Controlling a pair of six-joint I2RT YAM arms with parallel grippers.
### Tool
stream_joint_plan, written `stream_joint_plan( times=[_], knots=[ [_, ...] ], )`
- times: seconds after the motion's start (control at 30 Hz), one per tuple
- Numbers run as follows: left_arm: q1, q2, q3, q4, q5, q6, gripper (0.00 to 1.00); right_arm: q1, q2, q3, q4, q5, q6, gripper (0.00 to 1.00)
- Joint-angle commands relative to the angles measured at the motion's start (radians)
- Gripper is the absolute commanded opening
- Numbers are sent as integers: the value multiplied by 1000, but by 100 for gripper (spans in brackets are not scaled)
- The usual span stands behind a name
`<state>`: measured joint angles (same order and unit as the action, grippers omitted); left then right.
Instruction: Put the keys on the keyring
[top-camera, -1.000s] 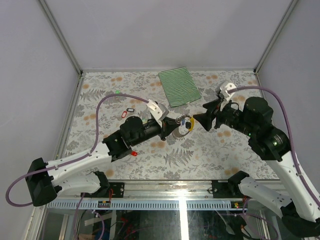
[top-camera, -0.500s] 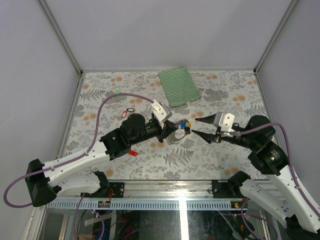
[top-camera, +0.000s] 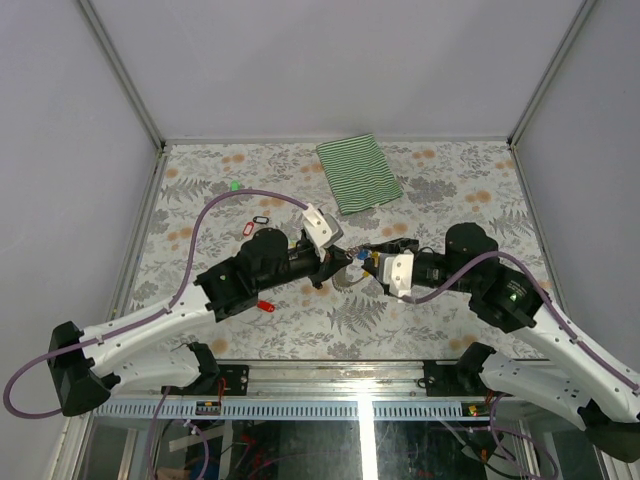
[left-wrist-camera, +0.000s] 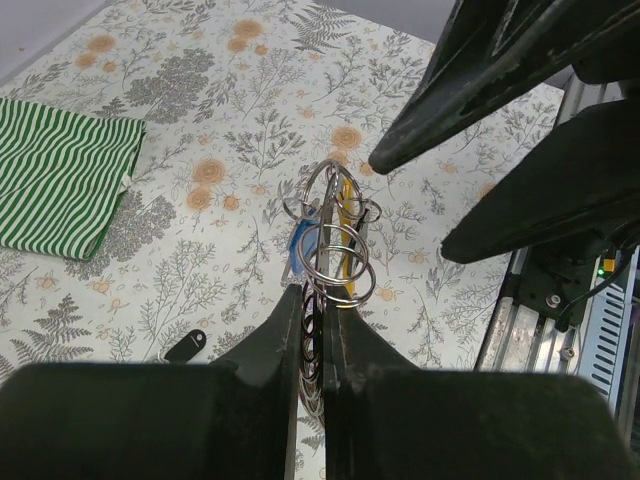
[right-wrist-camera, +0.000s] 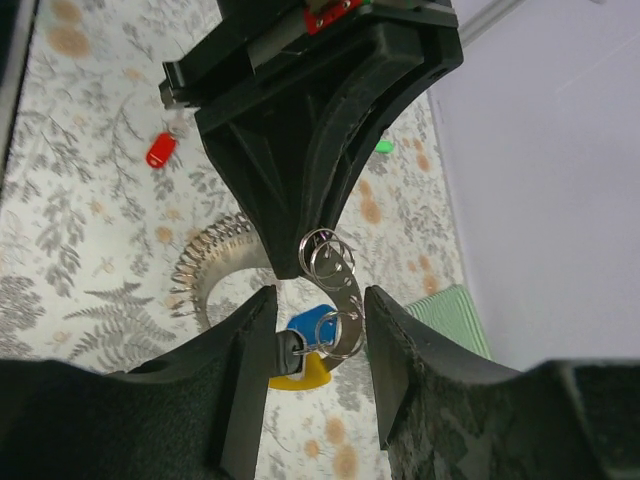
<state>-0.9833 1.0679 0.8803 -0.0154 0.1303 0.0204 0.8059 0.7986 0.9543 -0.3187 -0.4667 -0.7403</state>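
Left jaws clench the keyring near the worktop's centre, blue- and yellow-tagged keys hanging on it; right jaws stand released (one either side). Red-tagged key lies at eight o'clock.

My left end effector reaches right, pinched tight on the keyring. My right end effector faces it, fingers apart.

Keyring raised, blue + yellow keys hanging; 4 loose: 2 red, black, green.
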Motion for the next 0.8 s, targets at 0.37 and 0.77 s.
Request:
stream_joint_plan(
  times=[0.37, 0.77],
  knots=[
    [-6, -21, 42, 26, 25, 6, 0, 71, 22, 7, 64, 142, -254, 45],
    [-6, -19, 50, 27, 29, 6, 0, 105, 47, -8, 75, 182, -305, 41]
  ],
)
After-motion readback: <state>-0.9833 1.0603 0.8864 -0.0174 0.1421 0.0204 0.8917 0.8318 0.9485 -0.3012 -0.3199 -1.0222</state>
